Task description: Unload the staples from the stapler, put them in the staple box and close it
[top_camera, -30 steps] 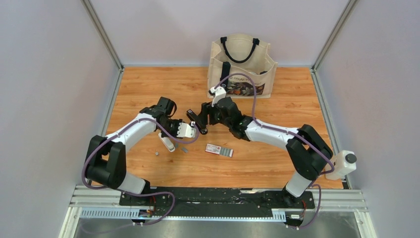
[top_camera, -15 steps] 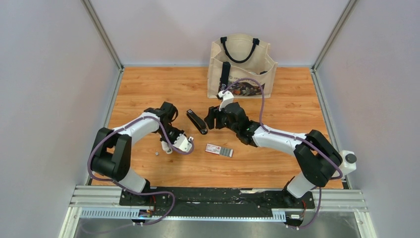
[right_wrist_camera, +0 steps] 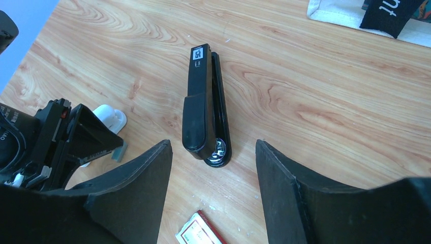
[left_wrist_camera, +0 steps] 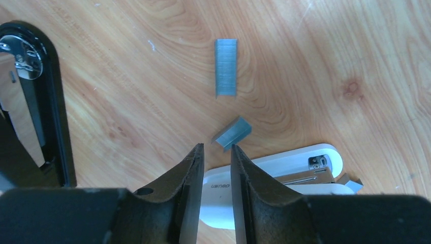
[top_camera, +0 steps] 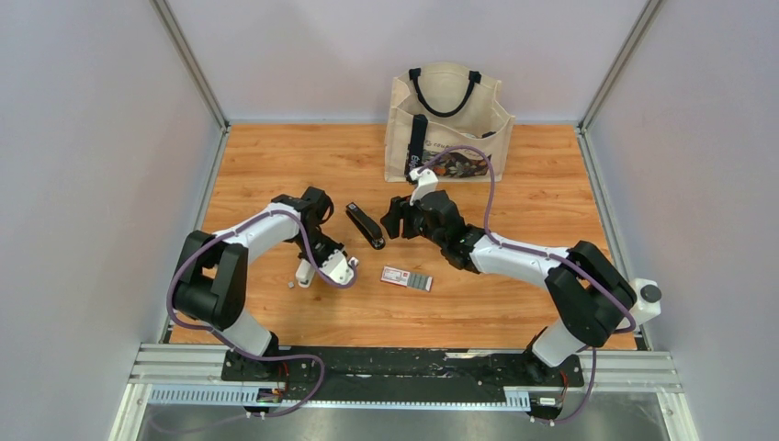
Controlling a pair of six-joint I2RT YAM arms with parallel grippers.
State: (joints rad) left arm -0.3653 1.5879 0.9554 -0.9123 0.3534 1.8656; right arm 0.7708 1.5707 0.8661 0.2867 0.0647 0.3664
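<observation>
Staples (left_wrist_camera: 225, 67) are lying on the surface (left_wrist_camera: 330, 76) ahead of the left gripper (left_wrist_camera: 217, 150), apparently already out of the white stapler (left_wrist_camera: 284, 170) beneath it; its jaws are standing narrowly apart, gripping nothing. The right gripper (right_wrist_camera: 212, 145) is hovering wide open above the black stapler (right_wrist_camera: 203, 101).

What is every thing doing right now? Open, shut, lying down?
Left gripper, open a little, empty.
Right gripper, wide open, empty.
Black stapler, shut, lying flat.
White stapler, lying down, metal track showing.
Staples, out, lying in loose pieces.
Staple box, lying flat.
Bag, standing upright.
</observation>
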